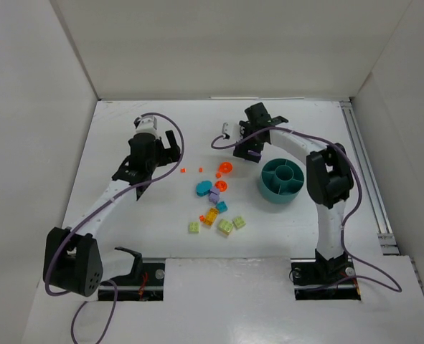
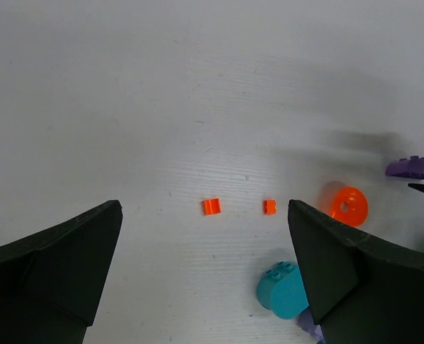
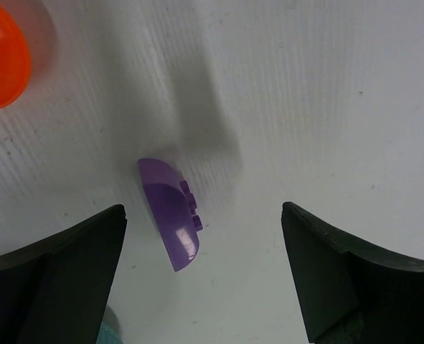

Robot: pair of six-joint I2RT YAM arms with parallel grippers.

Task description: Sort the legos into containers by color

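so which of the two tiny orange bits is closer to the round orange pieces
The smaller bit, on the right in the left wrist view, closest to the orange ring. The wider bit lies farther left, away from it.

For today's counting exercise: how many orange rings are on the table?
2. The far ring lies left of the teal dish; the near ring sits just nearer the robot, by a purple brick. Others may be hidden.
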